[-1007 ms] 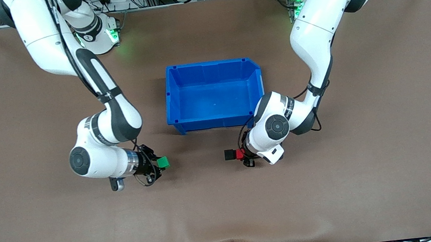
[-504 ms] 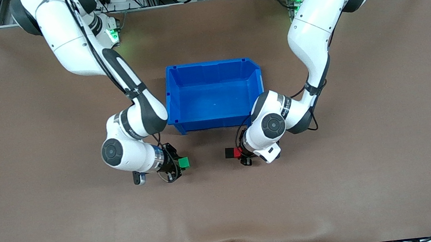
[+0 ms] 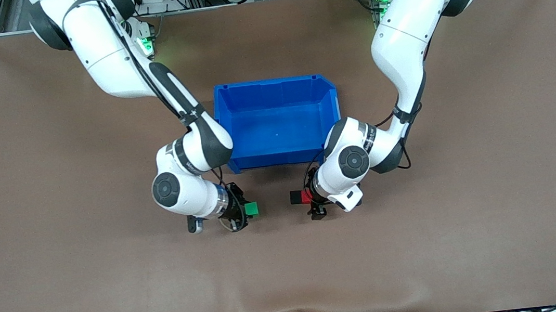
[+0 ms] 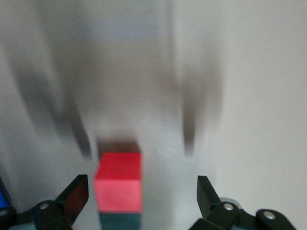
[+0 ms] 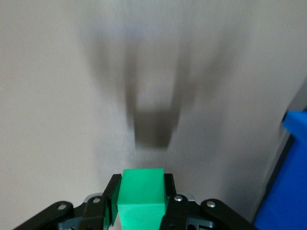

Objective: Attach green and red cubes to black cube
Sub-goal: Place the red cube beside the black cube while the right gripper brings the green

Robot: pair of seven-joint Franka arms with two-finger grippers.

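Observation:
My right gripper is shut on the green cube, with a gap of table between it and the black cube. In the right wrist view the green cube sits between the fingers of my right gripper, and its shadow falls on the table. The red cube rests against the black cube, on the side toward the left arm's end. My left gripper is open around the red cube without touching it. The black cube shows as a dark block against the red one.
The blue bin stands on the brown table, farther from the front camera than the cubes. Its wall also shows at the edge of the right wrist view. Both arms' elbows hang beside the bin's near corners.
My right arm has carried the green cube along the table toward the black cube. My left arm has barely shifted, and the red and black cubes have stayed put.

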